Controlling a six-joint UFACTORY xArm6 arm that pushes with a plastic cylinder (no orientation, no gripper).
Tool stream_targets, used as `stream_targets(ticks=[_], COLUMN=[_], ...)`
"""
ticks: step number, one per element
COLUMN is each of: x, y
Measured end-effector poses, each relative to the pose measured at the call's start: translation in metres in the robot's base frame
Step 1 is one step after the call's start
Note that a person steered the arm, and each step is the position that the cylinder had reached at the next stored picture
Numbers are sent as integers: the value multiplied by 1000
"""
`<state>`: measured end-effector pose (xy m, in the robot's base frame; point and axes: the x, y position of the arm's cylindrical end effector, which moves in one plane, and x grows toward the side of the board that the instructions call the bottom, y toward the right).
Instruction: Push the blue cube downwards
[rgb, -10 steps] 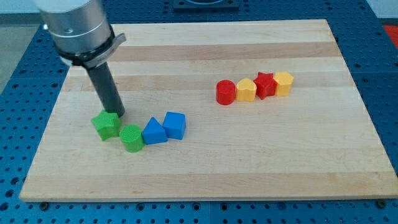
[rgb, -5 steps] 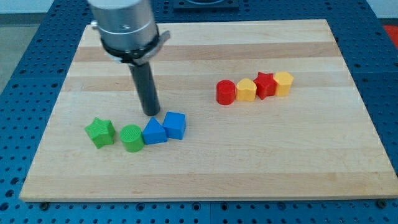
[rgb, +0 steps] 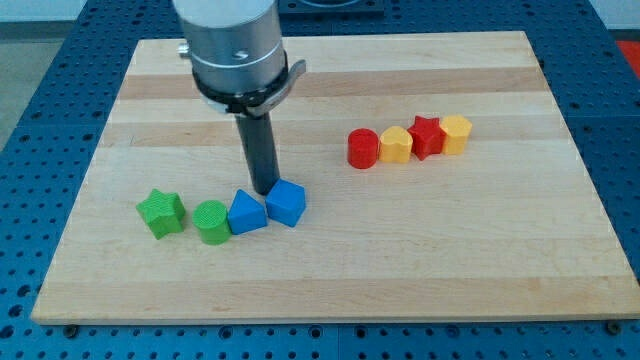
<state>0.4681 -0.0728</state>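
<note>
Nearest the view's bottom, a bare stretch of the wooden tabletop (rgb: 330, 280) is lying pale and grained, sitting on a blue perforated base (rgb: 30, 170) that is showing around its edges. Above that, toward the view's lower left, four blocks are forming a loose row: a green star (rgb: 161, 212) is sitting farthest to the view's left, a green cylinder (rgb: 211, 221) is standing just beside it, a blue triangular prism (rgb: 247, 212) is touching the cylinder on its right side, and the blue cube (rgb: 286, 203) is resting at the row's right end, turned so that a corner is facing the view's bottom and pressing against the prism. My tip (rgb: 266, 191) is standing just above the gap between the prism and the blue cube, touching or nearly touching the cube's upper left edge; there is no pincer on this arm, only the dark rod rising from the tip to a grey cylindrical housing (rgb: 232, 45) near the view's top. Farther up and well apart to the view's right, a second row is running in a tight line: a red cylinder (rgb: 362, 149), a yellow block (rgb: 396, 145), a red star (rgb: 426, 137) and another yellow block (rgb: 456, 133), each touching its neighbour.
</note>
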Motion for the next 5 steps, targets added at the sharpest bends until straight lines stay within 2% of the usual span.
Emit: stream_targets(ticks=[2,5], x=[-2,13], y=[38,35])
